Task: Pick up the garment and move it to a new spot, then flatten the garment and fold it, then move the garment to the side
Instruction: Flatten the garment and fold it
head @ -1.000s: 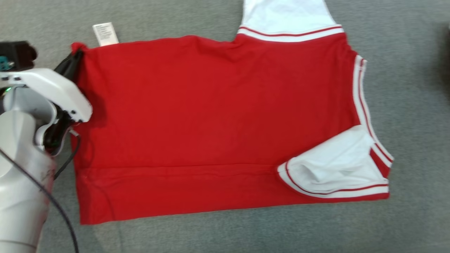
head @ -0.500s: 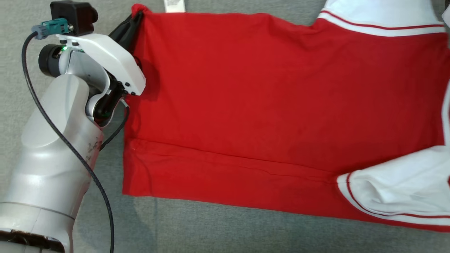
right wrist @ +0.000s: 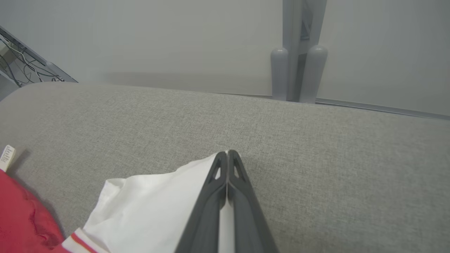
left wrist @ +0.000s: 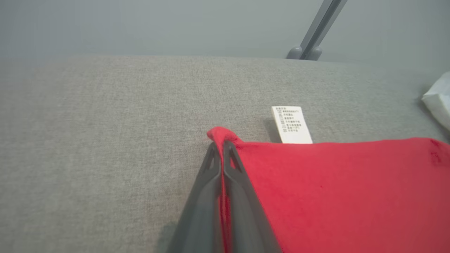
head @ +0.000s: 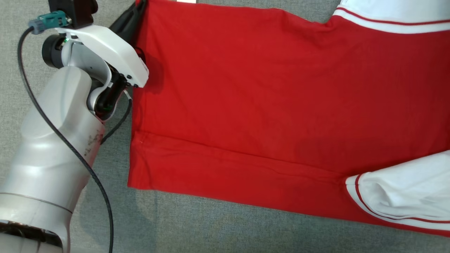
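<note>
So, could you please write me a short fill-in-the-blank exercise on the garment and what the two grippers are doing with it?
1. The left gripper is shut on a corner of the garment, whose body is ____ in colour.
2. The sleeve that the right gripper is shut on is ____ in colour.
3. The care label lies beside the left gripper on a cloth surface that is ____ in colour.

Missing words: red; white; grey.
</note>
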{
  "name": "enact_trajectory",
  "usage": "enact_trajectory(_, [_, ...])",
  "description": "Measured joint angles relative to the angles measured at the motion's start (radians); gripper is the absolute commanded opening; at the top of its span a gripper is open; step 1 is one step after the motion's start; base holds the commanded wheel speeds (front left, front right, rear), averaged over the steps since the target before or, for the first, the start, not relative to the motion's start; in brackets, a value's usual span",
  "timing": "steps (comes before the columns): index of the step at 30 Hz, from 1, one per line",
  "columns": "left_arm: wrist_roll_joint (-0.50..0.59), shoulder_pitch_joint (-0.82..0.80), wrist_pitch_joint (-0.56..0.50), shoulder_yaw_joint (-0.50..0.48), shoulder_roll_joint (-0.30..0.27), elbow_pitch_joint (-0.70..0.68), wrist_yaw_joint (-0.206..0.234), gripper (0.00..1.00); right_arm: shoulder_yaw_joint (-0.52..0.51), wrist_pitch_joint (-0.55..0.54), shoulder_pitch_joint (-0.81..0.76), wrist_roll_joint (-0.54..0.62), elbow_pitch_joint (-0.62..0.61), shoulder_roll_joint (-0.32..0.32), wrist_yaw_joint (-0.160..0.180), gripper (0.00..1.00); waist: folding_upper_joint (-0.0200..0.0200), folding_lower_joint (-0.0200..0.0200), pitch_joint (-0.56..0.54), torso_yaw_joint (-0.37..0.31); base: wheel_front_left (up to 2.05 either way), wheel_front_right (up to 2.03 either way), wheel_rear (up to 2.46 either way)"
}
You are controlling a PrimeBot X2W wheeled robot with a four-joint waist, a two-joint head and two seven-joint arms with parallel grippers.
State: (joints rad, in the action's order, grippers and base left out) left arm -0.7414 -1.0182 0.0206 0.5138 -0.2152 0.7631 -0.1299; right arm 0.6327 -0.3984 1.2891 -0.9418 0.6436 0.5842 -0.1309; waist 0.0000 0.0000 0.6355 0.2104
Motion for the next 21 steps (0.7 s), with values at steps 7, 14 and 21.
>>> enact_trajectory(7, [-0.04,-0.024,0.036,0.003,-0.033,-0.014,0.0,0.0,0.031,0.089,0.018,-0.065,-0.054,0.041,0.0,0.0,0.0,0.0,-0.019,-0.006,0.0,0.0,0.0])
enact_trajectory(14, [-0.117,-0.013,0.033,-0.001,-0.05,-0.053,0.0,0.0,0.098,0.172,0.009,-0.102,-0.118,0.075,0.0,0.0,0.0,0.0,-0.042,-0.023,0.0,0.0,0.0])
enact_trajectory(21, [-0.239,0.101,0.014,-0.013,-0.116,-0.192,0.0,0.0,0.121,0.271,-0.106,-0.167,-0.307,0.155,0.0,0.0,0.0,0.0,-0.069,-0.059,0.0,0.0,0.0])
